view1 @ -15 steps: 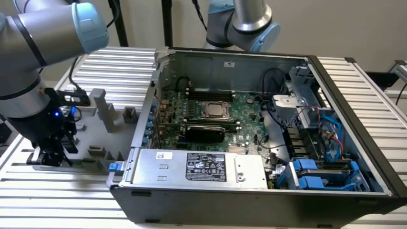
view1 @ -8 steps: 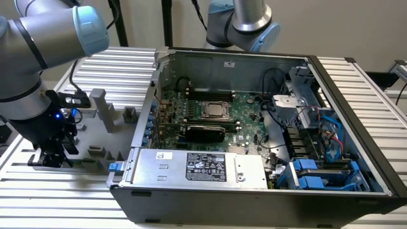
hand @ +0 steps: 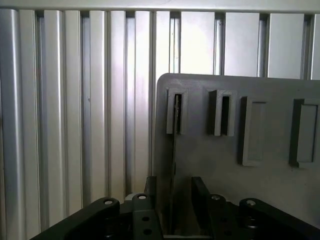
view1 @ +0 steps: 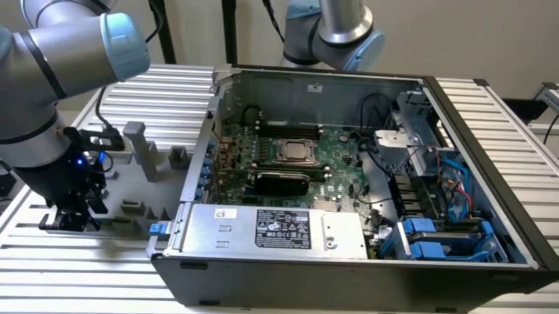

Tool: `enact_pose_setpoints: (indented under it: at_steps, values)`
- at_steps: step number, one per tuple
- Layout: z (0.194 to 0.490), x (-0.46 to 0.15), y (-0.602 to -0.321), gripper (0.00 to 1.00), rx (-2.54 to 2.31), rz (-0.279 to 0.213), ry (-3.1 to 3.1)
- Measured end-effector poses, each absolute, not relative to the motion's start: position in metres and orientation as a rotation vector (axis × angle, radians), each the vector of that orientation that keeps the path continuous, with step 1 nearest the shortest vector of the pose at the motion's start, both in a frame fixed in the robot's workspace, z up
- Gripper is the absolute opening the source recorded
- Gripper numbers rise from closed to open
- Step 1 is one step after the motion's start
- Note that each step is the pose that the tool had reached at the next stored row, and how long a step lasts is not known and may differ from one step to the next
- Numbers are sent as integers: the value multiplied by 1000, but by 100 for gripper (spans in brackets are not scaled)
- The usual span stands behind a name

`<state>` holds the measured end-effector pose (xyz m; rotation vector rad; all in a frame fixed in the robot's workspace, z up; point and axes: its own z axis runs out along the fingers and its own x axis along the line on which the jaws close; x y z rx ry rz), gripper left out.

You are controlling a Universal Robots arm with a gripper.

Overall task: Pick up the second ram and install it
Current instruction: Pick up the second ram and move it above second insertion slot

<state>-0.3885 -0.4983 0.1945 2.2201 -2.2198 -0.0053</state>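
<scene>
Wrist view, gripper [hand: 178, 186] astride 2nd ram [hand: 174, 152], in gray holder [hand: 215, 170]

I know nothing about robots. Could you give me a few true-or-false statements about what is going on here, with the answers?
1. The computer case is open, with its motherboard in view. True.
2. The gripper is reaching inside the case. False: it is down over the grey holder, to the exterior view's left of the case.
3. In the wrist view, the second ram stands on edge in a slot of the holder, between the gripper's open fingers. True.
4. The table is a smooth wooden top. False: it is made of ribbed metal slats.
5. The gripper is carrying the ram above the motherboard. False: the ram is in the holder.
</scene>
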Motion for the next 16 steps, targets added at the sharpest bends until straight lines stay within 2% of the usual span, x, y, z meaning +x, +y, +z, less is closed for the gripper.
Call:
enact_pose_setpoints:
  at_steps: [2,3,10,12,13,14,16]
  values:
    - [194,-389,-498,40,2220,-5,-2220]
    - [194,-389,-498,33,2220,-5,-2220]
    - [193,-390,-498,33,2220,-5,-2220]
    - [192,-390,-498,24,2220,-5,-2220]
    - [192,-390,-498,24,2220,-5,-2220]
    - [192,-390,-498,18,2220,-5,-2220]
    - [192,-390,-498,18,2220,-5,-2220]
